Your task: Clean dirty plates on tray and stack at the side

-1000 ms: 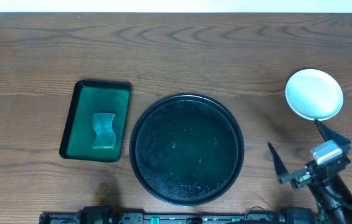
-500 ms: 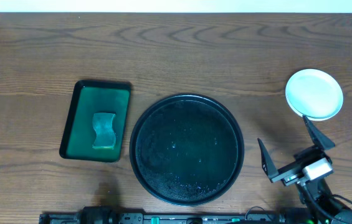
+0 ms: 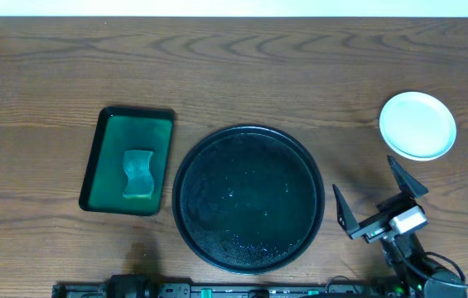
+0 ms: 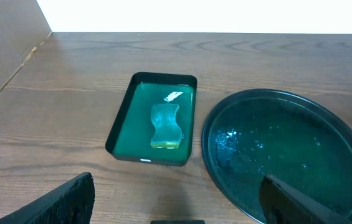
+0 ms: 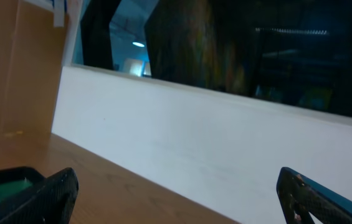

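The plates lie as one round white-topped pile on the bare wood at the far right; I cannot tell how many are in it. The black tray sits mid-table with only water drops on it, and it also shows in the left wrist view. My right gripper is open and empty, between the tray and the plates and below the pile. In its own view it faces the white wall. My left gripper is open and empty, low at the front edge, left of the tray.
A green rectangular tray holding a pale sponge stands left of the black tray. They also show in the left wrist view, the tray and the sponge. A white wall bounds the far table edge.
My right gripper has drawn back from the plates, down and to the left, staying open. The plates, the tray and the left arm have not moved.
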Robot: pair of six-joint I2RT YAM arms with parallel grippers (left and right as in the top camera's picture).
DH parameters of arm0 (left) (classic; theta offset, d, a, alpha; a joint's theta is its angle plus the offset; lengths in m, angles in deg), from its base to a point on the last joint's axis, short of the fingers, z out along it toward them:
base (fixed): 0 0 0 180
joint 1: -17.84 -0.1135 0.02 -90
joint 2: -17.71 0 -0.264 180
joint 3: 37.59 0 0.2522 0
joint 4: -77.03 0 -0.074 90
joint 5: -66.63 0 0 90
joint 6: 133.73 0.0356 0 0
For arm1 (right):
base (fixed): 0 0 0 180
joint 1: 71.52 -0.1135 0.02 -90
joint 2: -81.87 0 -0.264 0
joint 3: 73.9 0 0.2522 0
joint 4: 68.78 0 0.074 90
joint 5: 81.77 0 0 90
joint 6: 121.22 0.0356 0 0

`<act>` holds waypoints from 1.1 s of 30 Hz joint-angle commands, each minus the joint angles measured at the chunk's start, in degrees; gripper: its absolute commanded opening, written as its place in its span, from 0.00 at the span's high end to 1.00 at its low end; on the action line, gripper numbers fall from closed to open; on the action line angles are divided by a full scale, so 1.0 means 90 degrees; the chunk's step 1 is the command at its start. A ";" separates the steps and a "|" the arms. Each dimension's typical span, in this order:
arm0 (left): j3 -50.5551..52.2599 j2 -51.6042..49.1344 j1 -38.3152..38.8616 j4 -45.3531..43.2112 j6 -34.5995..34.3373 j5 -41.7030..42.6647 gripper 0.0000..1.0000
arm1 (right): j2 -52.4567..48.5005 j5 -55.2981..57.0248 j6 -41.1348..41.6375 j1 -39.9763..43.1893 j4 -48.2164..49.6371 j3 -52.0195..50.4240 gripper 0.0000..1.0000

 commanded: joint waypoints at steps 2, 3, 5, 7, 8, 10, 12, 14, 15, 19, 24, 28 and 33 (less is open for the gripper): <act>0.0005 -0.0036 -0.0015 0.0002 0.0083 0.0085 0.16 | 0.0058 0.0136 0.0090 -0.0044 0.0119 -0.0238 0.01; 0.0005 -0.0036 -0.0015 0.0002 0.0083 0.0087 0.16 | 0.0058 0.0143 0.0087 -0.0044 0.0124 -0.0262 0.01; 0.0005 -0.0036 -0.0015 0.0002 0.0085 0.0085 0.15 | 0.0058 0.0209 0.0083 -0.0044 0.0180 -0.0313 0.01; 0.0005 -0.0036 -0.0015 0.0002 0.0083 0.0085 0.15 | 0.0058 0.0255 0.0066 -0.0044 0.0335 -0.0410 0.01; 0.0005 -0.0036 -0.0015 0.0002 0.0083 0.0087 0.16 | 0.0058 0.0299 0.0066 -0.0044 0.0352 -0.0425 0.01; 0.0005 -0.0036 -0.0015 0.0002 0.0083 0.0085 0.16 | 0.0058 0.0338 0.0066 -0.0041 0.0362 -0.0425 0.01; 0.0005 -0.0036 -0.0015 0.0002 0.0083 0.0087 0.16 | 0.0058 0.0386 0.0066 -0.0041 0.0355 -0.0425 0.01; 0.0005 -0.0036 -0.0015 0.0002 0.0083 0.0087 0.16 | 0.0058 0.0420 0.0066 -0.0041 0.0243 -0.0425 0.01; 0.0005 -0.0036 -0.0015 0.0002 0.0083 0.0087 0.16 | 0.0058 0.0420 0.0068 -0.0041 0.0056 -0.0425 0.01; 0.0005 -0.0036 -0.0015 0.0002 0.0083 0.0085 0.16 | 0.0058 0.0498 0.0068 -0.0041 -0.0729 -0.0425 0.01; 0.0005 -0.0036 -0.0015 0.0002 0.0085 0.0085 0.16 | 0.0058 0.0753 0.0265 -0.0041 -0.1914 -0.0425 0.01; 0.0005 -0.0036 -0.0015 0.0002 0.0083 0.0085 0.15 | 0.0058 0.1263 0.0855 -0.0041 -0.2514 -0.0425 0.01; 0.0005 -0.0036 -0.0015 0.0002 0.0083 0.0085 0.16 | 0.0058 0.1343 0.0848 -0.0041 -0.2584 -0.0425 0.01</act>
